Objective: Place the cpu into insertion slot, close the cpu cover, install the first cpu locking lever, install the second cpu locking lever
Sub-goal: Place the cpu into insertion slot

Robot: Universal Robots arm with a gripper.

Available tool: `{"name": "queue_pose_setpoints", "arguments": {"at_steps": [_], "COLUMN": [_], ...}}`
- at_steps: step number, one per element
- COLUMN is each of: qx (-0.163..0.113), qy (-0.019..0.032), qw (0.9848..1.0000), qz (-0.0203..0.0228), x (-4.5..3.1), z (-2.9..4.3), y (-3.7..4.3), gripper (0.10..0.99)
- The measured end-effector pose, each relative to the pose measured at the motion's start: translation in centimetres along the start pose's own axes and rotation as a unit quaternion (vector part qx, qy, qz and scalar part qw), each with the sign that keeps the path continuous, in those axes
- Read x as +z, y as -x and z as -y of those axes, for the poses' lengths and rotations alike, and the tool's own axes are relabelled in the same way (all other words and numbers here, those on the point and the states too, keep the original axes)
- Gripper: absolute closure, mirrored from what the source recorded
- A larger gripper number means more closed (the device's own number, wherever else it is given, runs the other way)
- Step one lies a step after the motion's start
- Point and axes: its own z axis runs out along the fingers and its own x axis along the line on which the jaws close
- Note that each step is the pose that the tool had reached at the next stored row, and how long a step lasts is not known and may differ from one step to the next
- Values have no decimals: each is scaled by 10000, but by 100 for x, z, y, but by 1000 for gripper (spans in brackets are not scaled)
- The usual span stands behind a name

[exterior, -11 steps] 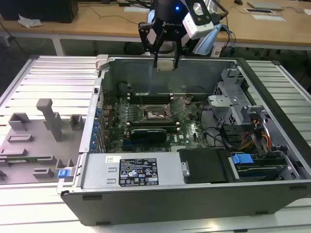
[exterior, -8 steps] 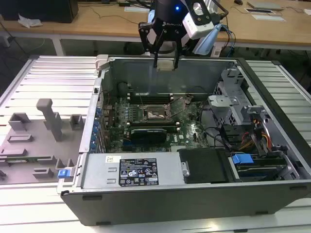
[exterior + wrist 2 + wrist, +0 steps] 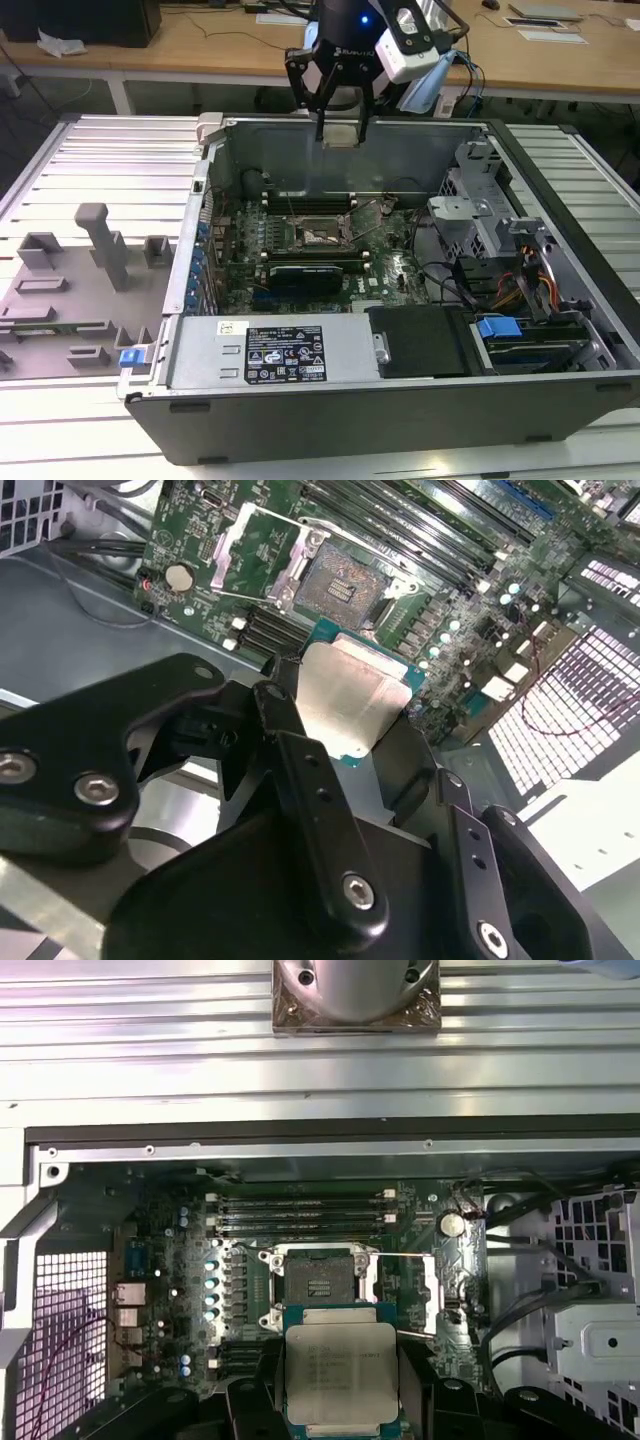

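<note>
Plainly, the cpu (image 3: pixel 340 133) is held at the upper middle of the exterior view, clamped by two opposite edges in the gripper (image 3: pixel 342 136), over the far wall of the open case (image 3: pixel 400 425). The slot (image 3: pixel 318 236) is seen bare at the centre of that frame, well apart from the chip, and the cover (image 3: pixel 415 1295) is swung open beside it. In both wrist views the cpu (image 3: pixel 350 695) (image 3: pixel 340 1370) is shown flat between the black fingers (image 3: pixel 300 770), metal top towards the cameras. The chip is judged light, thin and stiff. Its smooth metal top is likely to be slippery, and its underside, like the pins of the slot (image 3: pixel 345 580), is likely to be easily damaged. It is therefore best taken by the rim of the green carrier on two opposite sides and kept level, as it is held now. Faint print is carried on the chip's top in the first wrist view. A black-and-white label (image 3: pixel 290 352) is fixed to the grey box at the lower middle of the exterior view. White lettering is borne on the gripper body, and none of this writing is read off.
</note>
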Motion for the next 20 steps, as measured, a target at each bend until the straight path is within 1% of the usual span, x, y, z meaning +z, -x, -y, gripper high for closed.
{"name": "queue_pose_setpoints", "arguments": {"at_steps": [5, 7, 11, 13, 20], "qx": [0, 0, 0, 0, 0], "qy": [-1, -1, -1, -1, -1], "qw": [10000, 10000, 10000, 10000, 10000], "qz": [0, 0, 0, 0, 0], "x": [72, 115, 158, 201, 271], "z": [7, 10, 14, 18, 24], "y": [1, 2, 3, 4, 5], "gripper": [545, 545, 545, 545, 545]}}
